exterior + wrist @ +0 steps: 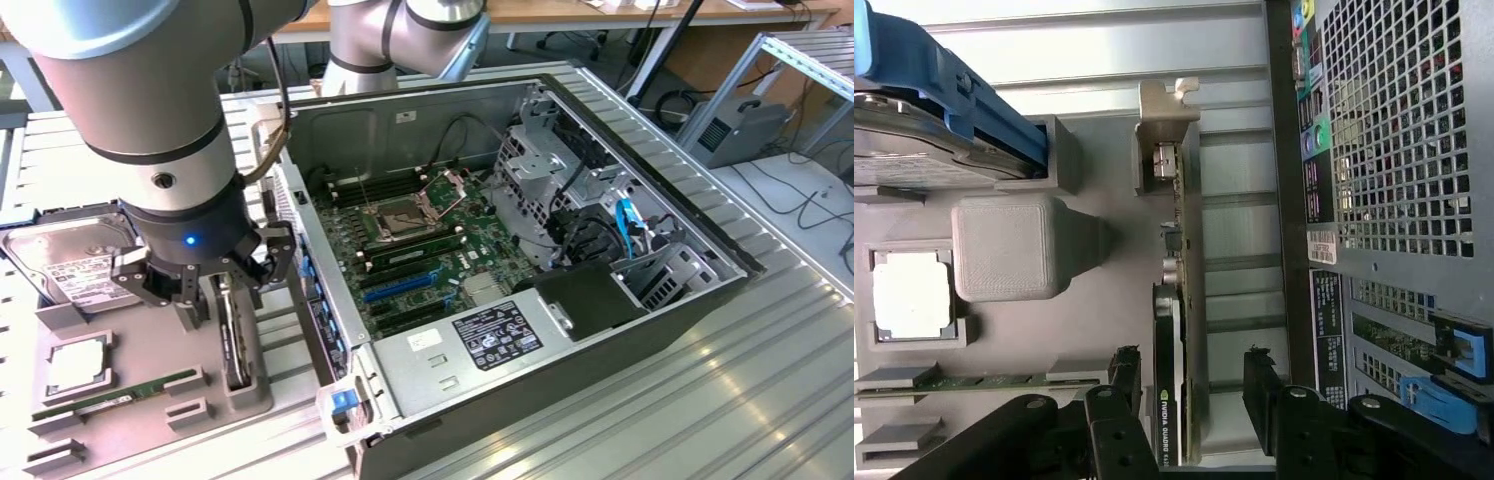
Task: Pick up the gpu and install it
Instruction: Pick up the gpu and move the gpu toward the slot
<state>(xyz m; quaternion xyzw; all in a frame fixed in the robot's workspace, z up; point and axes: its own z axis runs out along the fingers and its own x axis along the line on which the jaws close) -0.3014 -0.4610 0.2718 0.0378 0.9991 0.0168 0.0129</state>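
gpu: standing on edge in a slot of the gray tray, just beside the open pc case
gripper: low over the card, jaws spread wide, one on each side, not touching it afaict
centering: I'd get the card midway between the jaws so neither one shoves it sideways in the slot
contact: aim for flat contact on shroud and board, clear of the metal bracket
squeeze: close slow, it's a thin card
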